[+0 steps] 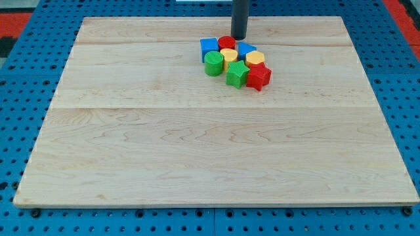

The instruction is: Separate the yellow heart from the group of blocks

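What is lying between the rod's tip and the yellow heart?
In the camera view, a red round block lies between my tip and the yellow heart, slightly toward the view's left.

The counter (197, 144) was pale wood with faint grain. On it sat a blue cube (209, 47), a red cylinder (227, 42), a yellow heart (228, 55), a green cylinder (213, 64), a green star (237, 74), a red star (258, 77), a yellow block (256, 58) and another blue block (246, 49). My tip (239, 37) was dark grey.

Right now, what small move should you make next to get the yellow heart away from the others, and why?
Probably slide my tip down the view into the cluster's middle: it sits at the cluster's top edge beside the red block, and the yellow heart lies hemmed in just below.
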